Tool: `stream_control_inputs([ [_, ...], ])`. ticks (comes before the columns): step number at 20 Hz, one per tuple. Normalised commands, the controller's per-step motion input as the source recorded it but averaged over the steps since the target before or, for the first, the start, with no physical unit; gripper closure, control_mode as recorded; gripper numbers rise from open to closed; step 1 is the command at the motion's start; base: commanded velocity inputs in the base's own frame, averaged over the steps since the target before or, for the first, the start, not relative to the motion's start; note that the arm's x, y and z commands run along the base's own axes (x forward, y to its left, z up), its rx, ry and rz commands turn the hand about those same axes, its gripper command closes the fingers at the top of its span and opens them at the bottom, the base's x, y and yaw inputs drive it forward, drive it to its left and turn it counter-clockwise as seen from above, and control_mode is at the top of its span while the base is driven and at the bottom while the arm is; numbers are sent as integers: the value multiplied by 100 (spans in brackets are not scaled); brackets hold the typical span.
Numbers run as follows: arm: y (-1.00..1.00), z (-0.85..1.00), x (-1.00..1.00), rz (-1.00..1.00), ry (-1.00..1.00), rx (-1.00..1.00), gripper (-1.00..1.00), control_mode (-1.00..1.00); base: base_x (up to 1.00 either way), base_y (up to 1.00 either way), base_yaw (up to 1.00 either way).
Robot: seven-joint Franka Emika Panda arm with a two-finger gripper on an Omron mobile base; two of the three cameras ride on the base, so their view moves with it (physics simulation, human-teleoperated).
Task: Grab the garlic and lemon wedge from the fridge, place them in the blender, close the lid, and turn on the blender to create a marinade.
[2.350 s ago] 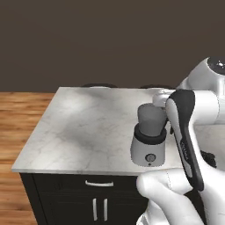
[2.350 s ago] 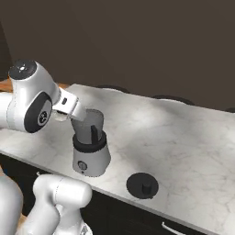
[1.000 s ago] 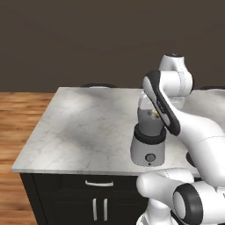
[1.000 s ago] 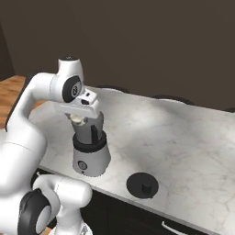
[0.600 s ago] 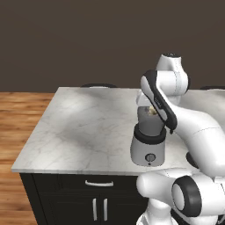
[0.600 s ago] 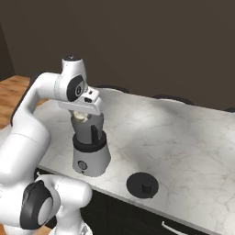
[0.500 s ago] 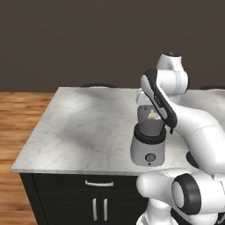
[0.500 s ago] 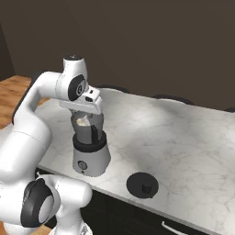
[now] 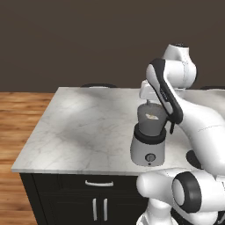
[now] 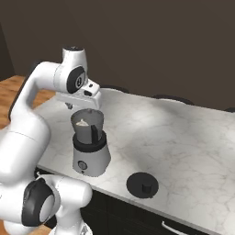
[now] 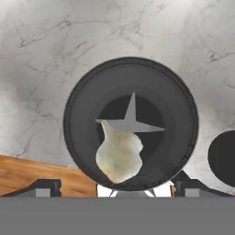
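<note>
So you have the pale, knobbly garlic (image 11: 120, 156) lying in the dark grey tapered blender jar (image 10: 87, 125), beneath the gripper (image 11: 137, 186) with its fingers spread and empty. You see no lemon wedge in the jar, and the round black lid (image 10: 142, 185) sits on the white marble counter (image 10: 183, 137), so fetching, capping and switching on remain.

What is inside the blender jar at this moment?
Inside the blender jar lies one pale garlic piece, beside the grey blade. The garlic covers part of the jar's bottom, so anything under it cannot be seen.

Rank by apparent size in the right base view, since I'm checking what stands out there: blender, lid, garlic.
1. blender
2. lid, lying on the counter
3. garlic, just a pale patch inside the jar
</note>
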Motion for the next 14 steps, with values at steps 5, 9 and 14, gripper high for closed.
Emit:
stream_control_inputs([
  [5,15,25,-100,0,0,0,-100,-100,0,0,0],
  [9,41,0,-100,0,0,-1,-100,-100,0,0,0],
  [14,39,0,-54,3,-15,-2,-100,-100,0,0,0],
])
